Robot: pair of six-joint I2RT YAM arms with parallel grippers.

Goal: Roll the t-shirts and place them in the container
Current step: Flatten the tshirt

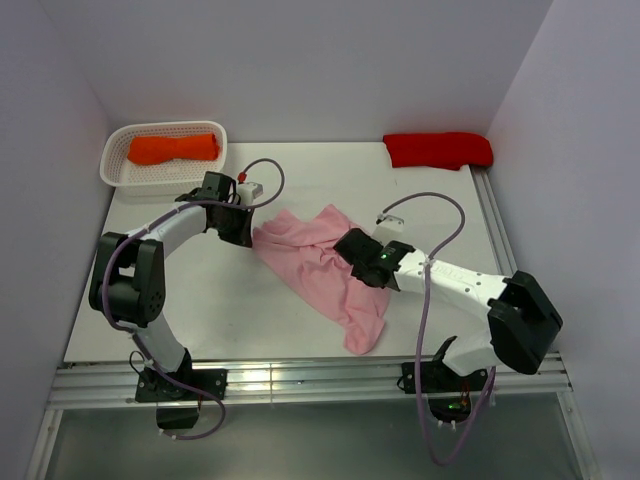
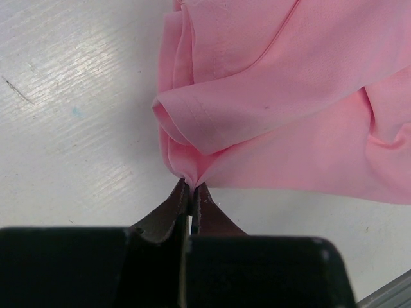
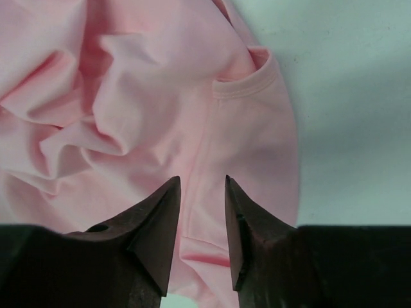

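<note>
A light pink t-shirt (image 1: 318, 268) lies crumpled across the middle of the table. My left gripper (image 1: 248, 232) is at the shirt's left corner. In the left wrist view this gripper (image 2: 192, 186) is shut on a pinched fold of the pink t-shirt's (image 2: 289, 96) hemmed edge. My right gripper (image 1: 346, 246) rests over the shirt's right side. In the right wrist view its jaws (image 3: 202, 183) stand apart over the pink cloth (image 3: 128, 115), with a flat strip of cloth showing between the fingers and the sleeve opening just ahead.
An orange t-shirt bundle (image 1: 175, 148) lies in a white basket (image 1: 165, 178) at the back left. A red t-shirt bundle (image 1: 438, 150) sits at the back right corner. Walls close in on the left, right and back. A metal rail runs along the near edge.
</note>
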